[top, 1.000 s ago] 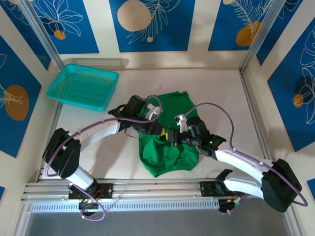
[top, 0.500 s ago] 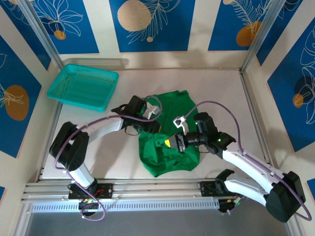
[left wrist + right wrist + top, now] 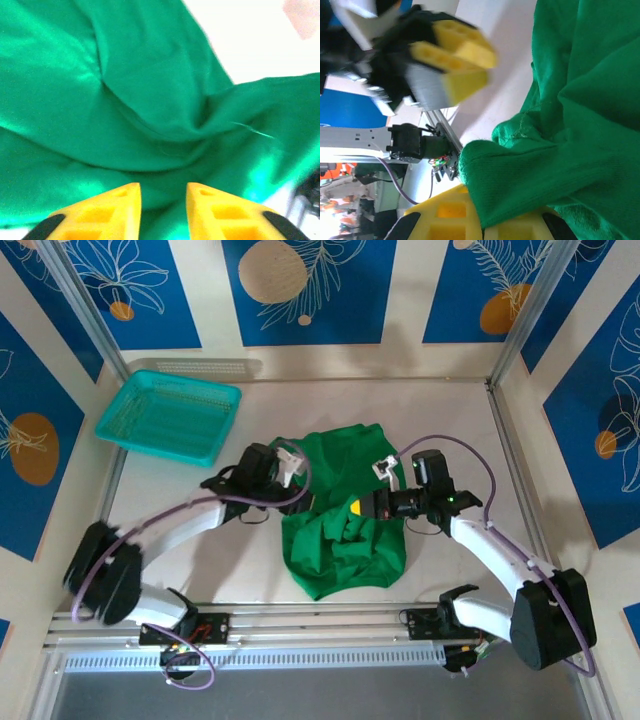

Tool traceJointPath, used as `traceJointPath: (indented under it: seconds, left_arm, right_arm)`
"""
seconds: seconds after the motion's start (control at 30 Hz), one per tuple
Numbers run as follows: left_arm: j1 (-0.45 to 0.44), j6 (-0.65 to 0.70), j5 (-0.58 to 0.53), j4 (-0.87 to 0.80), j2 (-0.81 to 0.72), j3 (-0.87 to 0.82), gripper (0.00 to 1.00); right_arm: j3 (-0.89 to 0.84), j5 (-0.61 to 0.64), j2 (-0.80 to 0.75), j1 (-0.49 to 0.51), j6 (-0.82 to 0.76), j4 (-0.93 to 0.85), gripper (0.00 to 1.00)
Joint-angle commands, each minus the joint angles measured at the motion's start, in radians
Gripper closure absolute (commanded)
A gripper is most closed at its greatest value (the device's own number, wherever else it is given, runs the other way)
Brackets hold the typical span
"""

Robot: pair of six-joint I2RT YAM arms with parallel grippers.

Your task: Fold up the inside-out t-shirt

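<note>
The right gripper [image 3: 480,220] clamps a fold of the crumpled bright green cloth t-shirt [image 3: 340,560] at the centre of the white table [image 3: 440,420], while the left gripper [image 3: 162,189], slightly parted and empty, faces cloth just ahead.

- Left wrist view: the left gripper [image 3: 163,192] has its yellow fingers cut off by the bottom edge, and the t-shirt [image 3: 150,100] runs out past every edge.
- Right wrist view: a green fold hides the fingertips of the right gripper [image 3: 480,225]; the left gripper, upper left, is smeared by blur.
</note>
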Motion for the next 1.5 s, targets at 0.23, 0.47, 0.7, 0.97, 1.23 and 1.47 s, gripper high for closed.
traceJointPath:
  seconds: [0.23,0.47,0.7,0.97,1.23,1.47]
  left_arm:
    - [-0.238,0.133,0.008,0.181,-0.055,-0.128,0.53]
    - [-0.258,0.211,-0.125,0.225,0.124,-0.049,0.53]
    - [-0.25,0.328,-0.058,0.215,0.155,-0.038,1.0]
    - [-0.182,0.265,0.183,0.246,0.103,-0.105,1.0]
    - [-0.149,0.099,0.326,0.324,0.087,-0.111,1.0]
    - [-0.141,0.051,0.325,0.34,0.13,-0.094,1.0]
  right_arm:
    - [0.026,-0.134,-0.02,-0.008,0.028,-0.145,1.0]
    - [0.028,-0.107,-0.051,-0.007,0.031,-0.21,1.0]
    - [0.018,0.223,0.031,-0.036,0.09,-0.355,0.9]
    - [0.007,0.64,0.042,0.03,0.234,-0.262,0.68]
    - [0.03,0.838,-0.132,0.236,0.115,-0.299,0.61]
    - [-0.012,0.786,-0.253,0.313,0.215,-0.312,0.56]
